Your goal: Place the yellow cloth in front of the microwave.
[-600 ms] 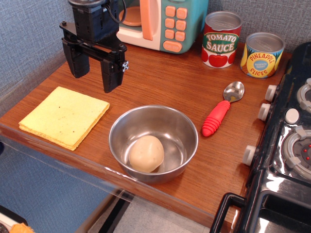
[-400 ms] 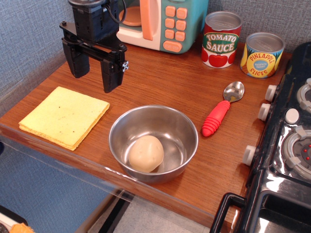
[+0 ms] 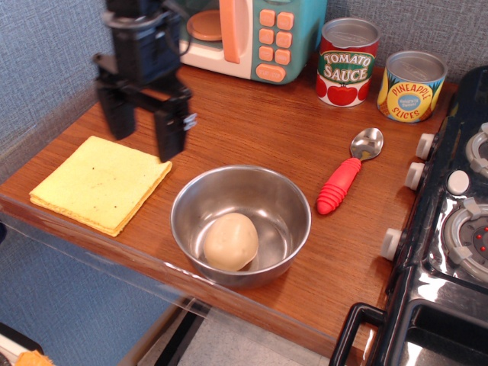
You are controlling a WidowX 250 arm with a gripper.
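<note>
Observation.image view: gripper (image 3: 142, 134) empty, jaws spread, above far edge of yellow cloth (image 3: 101, 182) lying at table's front-left corner; best to descend squarely, pinch one edge, drag toward microwave (image 3: 252, 34).

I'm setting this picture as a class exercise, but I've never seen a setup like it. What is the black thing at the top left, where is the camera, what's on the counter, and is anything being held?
The black thing is a robot arm's hand, two fingers spread open, holding nothing. One camera looks down from the front, above the wooden counter. Under the hand lies a flat yellow cloth. Beside it a steel bowl holds a pale round item. Further right lies a red-handled spoon. At the back stand a toy microwave and two cans, tomato sauce and pineapple slices. A toy stove fills the right edge.
</note>
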